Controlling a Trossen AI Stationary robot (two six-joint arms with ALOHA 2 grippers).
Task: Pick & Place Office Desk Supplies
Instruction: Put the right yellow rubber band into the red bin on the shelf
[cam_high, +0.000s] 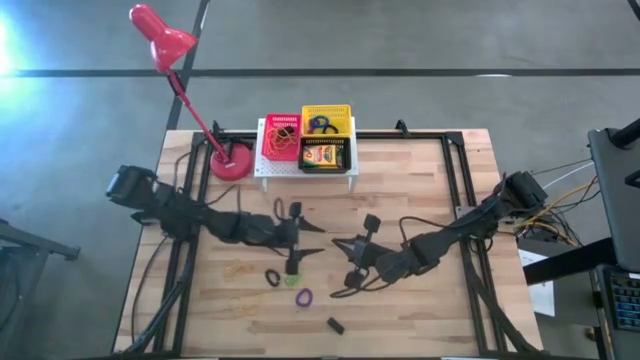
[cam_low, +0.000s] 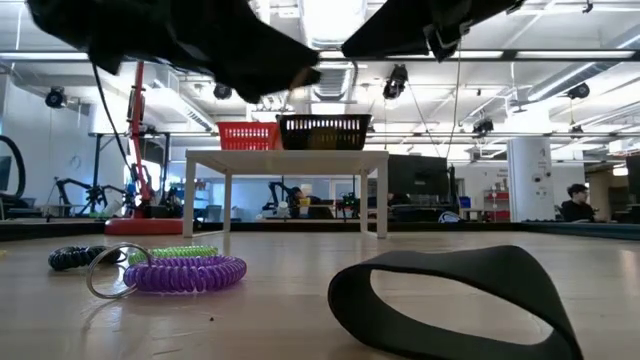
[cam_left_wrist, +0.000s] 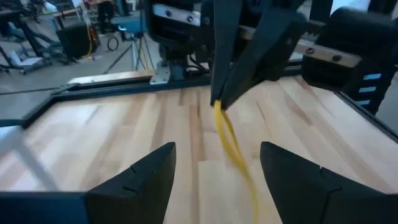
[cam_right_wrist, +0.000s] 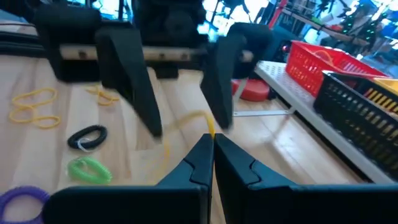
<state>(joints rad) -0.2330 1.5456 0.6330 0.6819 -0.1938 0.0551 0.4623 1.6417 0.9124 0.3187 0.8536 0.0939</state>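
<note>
**Right gripper pinches a rubber band in front of the rack**

A wooden table is seen from above, with a white perforated rack at its far edge. This rack serves as the landmark. It carries a red basket beside a yellow basket, and a dark tray holding a crayon box. A red desk lamp stands just to the rack's left.

Two dark arms reach in and meet in front of the rack, near the table's middle. The right gripper has its fingers pressed fully together, and a thin yellow rubber band hangs from their tips high above the wood. The left gripper sits facing it with its fingers spread wide, holding nothing. The hanging band lies between those open fingers in the left wrist view.

Further from the rack, toward the near edge, lie loose elastic loops: a black coil, a green coil and a purple coil. A wide black band lies closest to the low camera. More tan rubber bands rest to the left of the coils.

The step in hand appears to be a mid-air handover of one rubber band between the grippers. The next move likely calls for bringing the left gripper up to the right one to take it, keeping the thin band from slipping free.
</note>
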